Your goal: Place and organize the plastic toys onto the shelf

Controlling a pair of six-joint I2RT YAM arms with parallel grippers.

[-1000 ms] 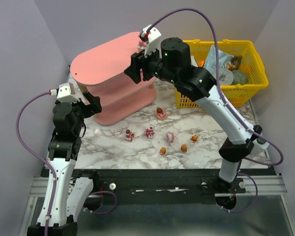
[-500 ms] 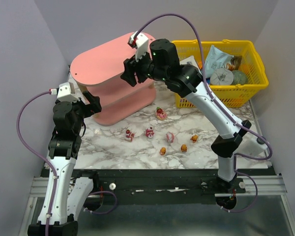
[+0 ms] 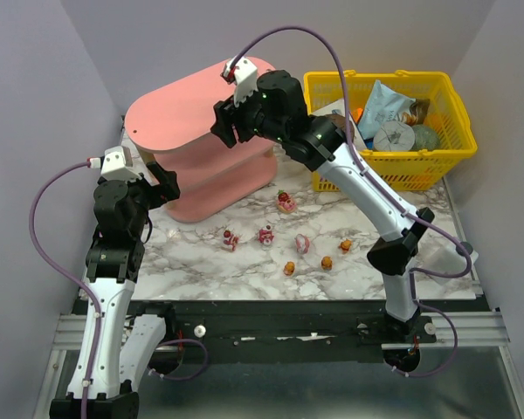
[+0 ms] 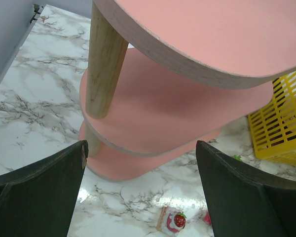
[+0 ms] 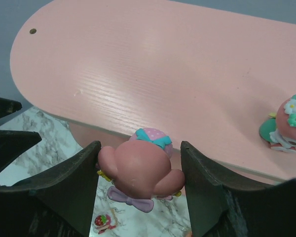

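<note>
My right gripper (image 5: 140,148) is shut on a pink-brown figurine (image 5: 138,168) with a teal bow and holds it over the front edge of the pink shelf's top board (image 5: 153,64). In the top view this gripper (image 3: 225,129) hovers over the shelf (image 3: 179,109). Another figurine (image 5: 287,123) stands on the top board to the right. Several small toys lie on the marble table, among them a strawberry cake (image 3: 286,202), a red-white one (image 3: 230,238) and an orange one (image 3: 327,262). My left gripper (image 4: 140,148) is open and empty, facing the shelf's left end (image 4: 153,103).
A yellow mesh basket (image 3: 454,105) with packets stands at the back right, close against the shelf. The shelf's wooden post (image 4: 104,69) is right in front of the left gripper. A strawberry cake toy (image 4: 176,220) lies just below it. Grey walls close in both sides.
My right arm has swung left along the shelf's top board, carrying the figurine with it. The left arm and the toys on the table have not moved.
</note>
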